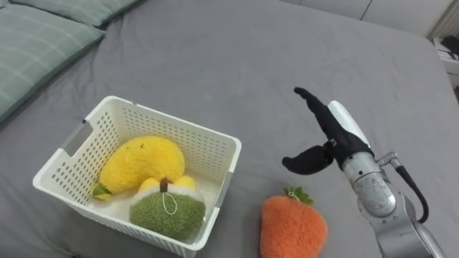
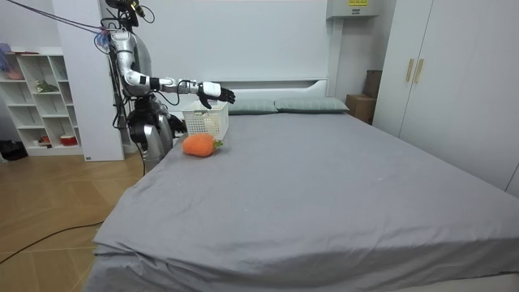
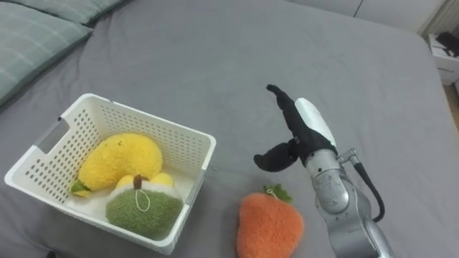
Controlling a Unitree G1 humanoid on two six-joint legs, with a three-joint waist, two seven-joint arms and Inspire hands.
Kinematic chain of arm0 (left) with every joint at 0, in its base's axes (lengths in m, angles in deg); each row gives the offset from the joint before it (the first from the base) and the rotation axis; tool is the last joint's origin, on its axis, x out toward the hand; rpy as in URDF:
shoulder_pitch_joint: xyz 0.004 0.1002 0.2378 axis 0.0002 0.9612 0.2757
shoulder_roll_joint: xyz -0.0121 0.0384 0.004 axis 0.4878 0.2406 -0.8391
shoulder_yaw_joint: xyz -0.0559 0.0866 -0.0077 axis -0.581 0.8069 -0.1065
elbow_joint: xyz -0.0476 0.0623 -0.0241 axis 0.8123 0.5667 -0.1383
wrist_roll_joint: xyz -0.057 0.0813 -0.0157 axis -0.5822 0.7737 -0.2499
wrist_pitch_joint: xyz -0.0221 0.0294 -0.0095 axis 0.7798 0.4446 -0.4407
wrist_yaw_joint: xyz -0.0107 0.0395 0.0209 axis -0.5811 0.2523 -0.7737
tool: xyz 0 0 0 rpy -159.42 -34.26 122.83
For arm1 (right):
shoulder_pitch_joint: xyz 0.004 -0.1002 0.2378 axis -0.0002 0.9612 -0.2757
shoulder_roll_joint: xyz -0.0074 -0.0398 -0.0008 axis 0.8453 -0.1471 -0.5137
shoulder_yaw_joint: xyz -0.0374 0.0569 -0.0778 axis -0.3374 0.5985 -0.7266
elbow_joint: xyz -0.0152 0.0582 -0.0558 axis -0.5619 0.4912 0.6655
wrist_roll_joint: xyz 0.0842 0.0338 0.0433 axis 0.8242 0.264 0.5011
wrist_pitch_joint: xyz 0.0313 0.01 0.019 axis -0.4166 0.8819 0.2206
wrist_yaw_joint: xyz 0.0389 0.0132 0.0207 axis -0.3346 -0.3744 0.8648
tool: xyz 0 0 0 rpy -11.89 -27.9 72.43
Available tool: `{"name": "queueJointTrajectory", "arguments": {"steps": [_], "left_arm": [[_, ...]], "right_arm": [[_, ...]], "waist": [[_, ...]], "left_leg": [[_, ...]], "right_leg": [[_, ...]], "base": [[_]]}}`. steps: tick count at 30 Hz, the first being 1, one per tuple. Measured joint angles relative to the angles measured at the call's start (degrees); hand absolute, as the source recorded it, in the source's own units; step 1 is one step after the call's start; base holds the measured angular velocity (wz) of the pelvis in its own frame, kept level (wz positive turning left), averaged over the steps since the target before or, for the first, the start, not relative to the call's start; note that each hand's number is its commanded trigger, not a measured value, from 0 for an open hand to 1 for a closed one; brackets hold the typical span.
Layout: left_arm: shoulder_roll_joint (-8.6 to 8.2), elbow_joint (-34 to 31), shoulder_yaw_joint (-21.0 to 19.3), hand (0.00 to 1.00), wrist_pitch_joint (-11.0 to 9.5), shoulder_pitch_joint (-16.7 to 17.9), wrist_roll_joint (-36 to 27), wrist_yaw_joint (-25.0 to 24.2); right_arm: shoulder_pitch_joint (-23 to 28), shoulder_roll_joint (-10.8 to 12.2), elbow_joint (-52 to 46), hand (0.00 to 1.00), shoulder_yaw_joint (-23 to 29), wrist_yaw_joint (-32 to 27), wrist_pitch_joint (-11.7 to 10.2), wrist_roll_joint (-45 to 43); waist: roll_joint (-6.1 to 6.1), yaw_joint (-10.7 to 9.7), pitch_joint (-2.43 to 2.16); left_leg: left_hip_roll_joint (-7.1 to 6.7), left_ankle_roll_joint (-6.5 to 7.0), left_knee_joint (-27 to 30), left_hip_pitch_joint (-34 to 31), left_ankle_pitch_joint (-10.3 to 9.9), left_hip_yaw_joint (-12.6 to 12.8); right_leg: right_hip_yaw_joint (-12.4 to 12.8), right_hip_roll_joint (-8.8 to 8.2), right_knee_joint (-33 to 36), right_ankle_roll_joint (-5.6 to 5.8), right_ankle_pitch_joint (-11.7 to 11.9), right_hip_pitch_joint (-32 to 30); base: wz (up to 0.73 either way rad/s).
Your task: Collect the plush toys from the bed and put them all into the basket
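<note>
Collection step, one toy yet to gather. On the grey bed (image 1: 237, 64) the white basket (image 1: 176, 118) already holds a yellow plush toy (image 1: 140, 165) and a green plush toy (image 1: 167, 215), with a smaller yellow piece tucked between them; the orange plush toy (image 1: 292, 228) lies on the cover just beside the basket's near right corner, outside it. Your right hand (image 1: 333, 136) hangs spread wide, fingers straight and thumb splayed, holding nothing and raised clear of the cover, as the room view confirms. In the eye views the orange plush toy sits at about 7 o'clock from the hand, near but apart, with no contact; the basket lies at about 9 o'clock. The step in hand appears to be the reach for this last toy. The next move would call for you to draw the hand back toward 7 o'clock, lower it over the toy's rounded body, close the fingers round the soft bulk, then carry it toward 9 o'clock, over the rim.
</note>
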Motion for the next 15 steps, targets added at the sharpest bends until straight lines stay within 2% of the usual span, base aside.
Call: {"name": "queueJointTrajectory", "arguments": {"steps": [5, 10, 15], "left_arm": [[-0.70, 0.0, 0.1, 0.00, 0.0, 0.1, -1.0, 1.7], [-1.17, 0.8, 0.1, 0.00, -0.2, 0.3, -1.2, 3.7], [-1.99, 0.8, 0.6, 0.00, -0.2, 0.4, -1.3, 4.6]], "right_arm": [[3.3, 2.2, 0.6, 0.00, 0.1, 0.0, 0.0, 1.0], [3.6, 2.6, 2.5, 0.00, 0.1, 0.0, 0.0, 1.0], [4.2, 3.4, 7.1, 0.00, -0.5, 0.0, 0.0, 1.2]], "waist": [[0.42, -0.5, 0.15], [0.67, -1.3, 0.10], [0.91, -1.3, -0.08]], "left_leg": [[0.01, 0.01, 0.0, -0.3, 0.0, 0.2], [0.08, 0.00, 0.0, -0.3, 0.0, 0.2], [0.02, 0.00, 0.0, 0.0, 0.0, 0.3]], "right_leg": [[0.6, 0.02, 0.0, 0.00, 0.0, -0.3], [0.7, 0.11, 0.0, 0.00, 0.0, -0.4], [0.9, 0.07, 0.0, 0.02, 0.0, -0.3]], "base": [[-0.01], [0.00], [0.00]]}}
